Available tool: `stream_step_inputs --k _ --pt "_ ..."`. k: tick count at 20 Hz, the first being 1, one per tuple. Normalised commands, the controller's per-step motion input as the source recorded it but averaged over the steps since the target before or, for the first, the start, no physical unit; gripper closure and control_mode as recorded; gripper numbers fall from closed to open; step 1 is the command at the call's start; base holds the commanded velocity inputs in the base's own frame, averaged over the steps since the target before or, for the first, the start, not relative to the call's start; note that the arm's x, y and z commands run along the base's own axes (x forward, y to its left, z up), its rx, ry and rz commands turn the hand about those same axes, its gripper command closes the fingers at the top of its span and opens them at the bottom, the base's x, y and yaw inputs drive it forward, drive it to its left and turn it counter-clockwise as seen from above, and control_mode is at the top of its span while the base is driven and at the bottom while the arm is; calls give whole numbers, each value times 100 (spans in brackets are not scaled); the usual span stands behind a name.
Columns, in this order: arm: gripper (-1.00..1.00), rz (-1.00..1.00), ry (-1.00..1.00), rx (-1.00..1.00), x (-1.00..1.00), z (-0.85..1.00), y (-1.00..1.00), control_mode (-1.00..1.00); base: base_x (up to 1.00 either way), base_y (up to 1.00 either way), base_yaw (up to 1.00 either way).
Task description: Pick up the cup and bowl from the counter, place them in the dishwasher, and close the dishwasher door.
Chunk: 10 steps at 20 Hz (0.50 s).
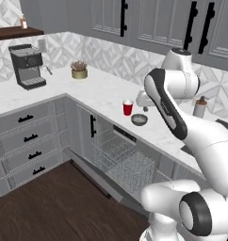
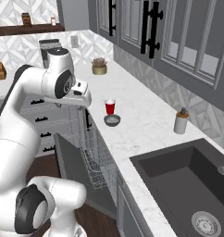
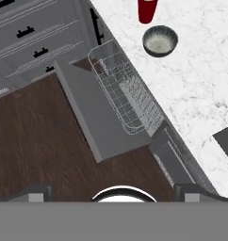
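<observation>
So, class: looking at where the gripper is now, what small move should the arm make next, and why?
Probably swing the gripper across and down toward the red cup. Its jaws are open and empty, the cup and the grey bowl both sit on the marble counter, and the dishwasher door is already down with the wire rack pulled out.
</observation>
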Motion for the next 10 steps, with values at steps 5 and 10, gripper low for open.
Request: stream_step_inputs --k 5,10 --pt "-100 0 0 0 0 0 0 -100 7 -13 1" --pt "-100 -2 12 -3 24 -3 28 -100 0 0 0"
